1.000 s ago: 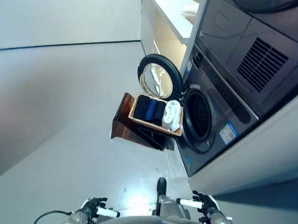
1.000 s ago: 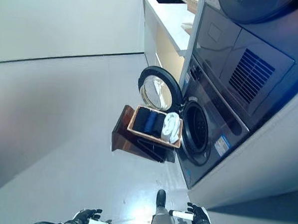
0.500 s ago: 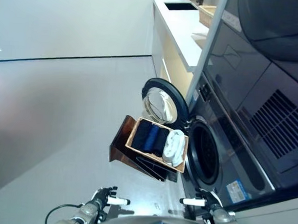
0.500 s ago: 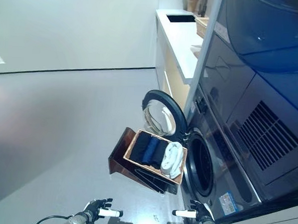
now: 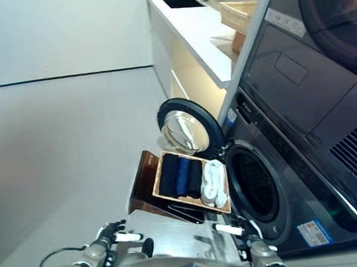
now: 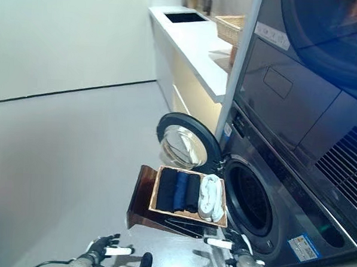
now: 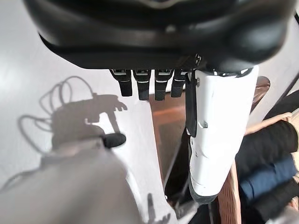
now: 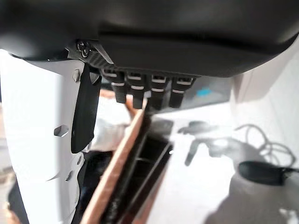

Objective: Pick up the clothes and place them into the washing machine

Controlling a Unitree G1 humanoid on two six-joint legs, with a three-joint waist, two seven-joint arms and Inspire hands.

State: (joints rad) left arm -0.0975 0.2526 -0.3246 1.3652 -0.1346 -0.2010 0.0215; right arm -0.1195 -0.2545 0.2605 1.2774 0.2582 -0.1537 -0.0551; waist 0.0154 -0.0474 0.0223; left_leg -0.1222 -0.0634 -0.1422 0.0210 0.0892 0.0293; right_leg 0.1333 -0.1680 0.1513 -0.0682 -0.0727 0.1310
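Clothes: dark and blue rolls (image 5: 179, 176) and a white roll (image 5: 213, 182) are seen lying side by side in a wooden tray (image 5: 190, 200), which is carried on a brown stand (image 5: 145, 182) on the floor, just beside the drum mouth.

Washing machine: the washing machine (image 5: 271, 192) is found at 2 o'clock from the tray; its round door (image 5: 188, 125) is swung open at 12 o'clock of the tray, and the drum opening (image 5: 256, 185) is left clear at 3 o'clock of the white roll.

Left hand: the left hand (image 5: 114, 236) is held low at 7 o'clock of the tray, fingers straight and relaxed, nothing gripped; in its wrist view the fingers (image 7: 148, 86) are shown extended with the dark rolls past the thumb.

Right hand: the right hand (image 5: 240, 232) is held at 5 o'clock of the tray, fingers (image 8: 140, 91) likewise spread and empty, the tray edge visible beyond them.

Key relation: the rolls are laid with their long axes running from 6 to 12 o'clock, away from the robot. The white roll is judged nearer the right hand, on the drum side, so a right-hand reach towards 11 o'clock is favoured.

Progress: nothing is lifted yet; the pick is judged not begun.
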